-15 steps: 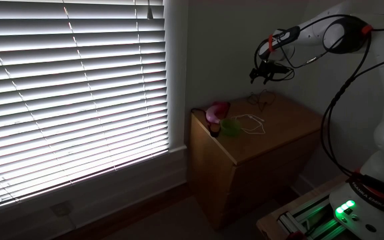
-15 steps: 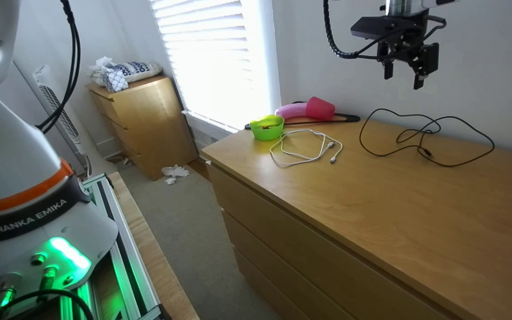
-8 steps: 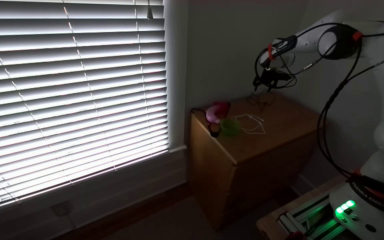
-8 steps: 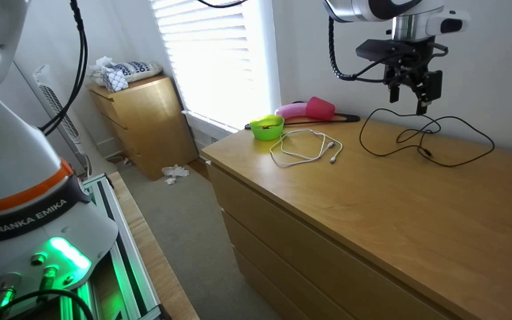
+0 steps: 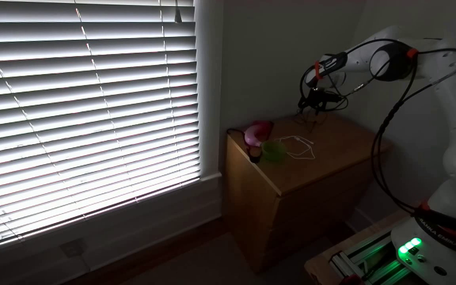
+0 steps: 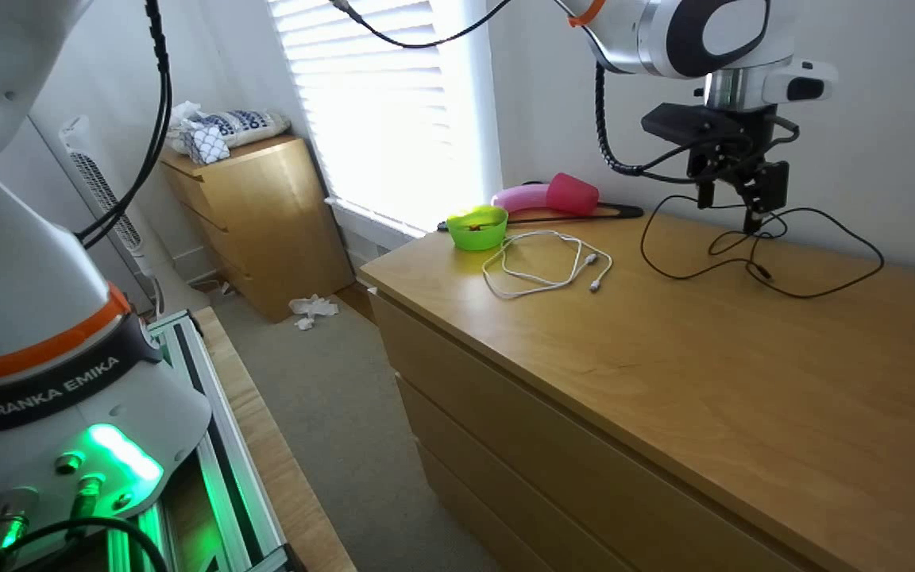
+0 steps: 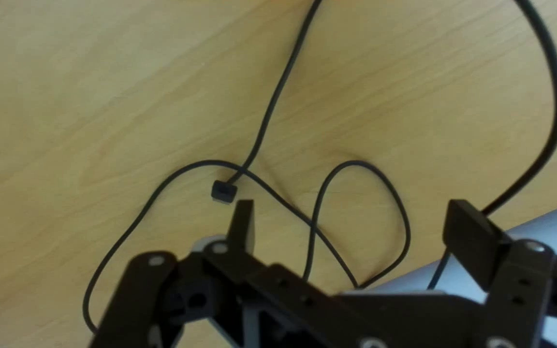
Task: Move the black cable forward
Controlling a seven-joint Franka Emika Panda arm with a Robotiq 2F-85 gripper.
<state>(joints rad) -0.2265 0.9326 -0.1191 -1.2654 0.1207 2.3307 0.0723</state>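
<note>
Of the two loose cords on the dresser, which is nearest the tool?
The black cable: in the wrist view, its small loop shows between the open jaws of the tool. The white cord lies farther off, beside the green bowl.

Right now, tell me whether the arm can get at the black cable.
Most likely yes: the gripper hangs over the black cable, jaws apart with a loop of it between them in the wrist view, and nothing visible blocks the way down. Its height is hard to judge.
</note>
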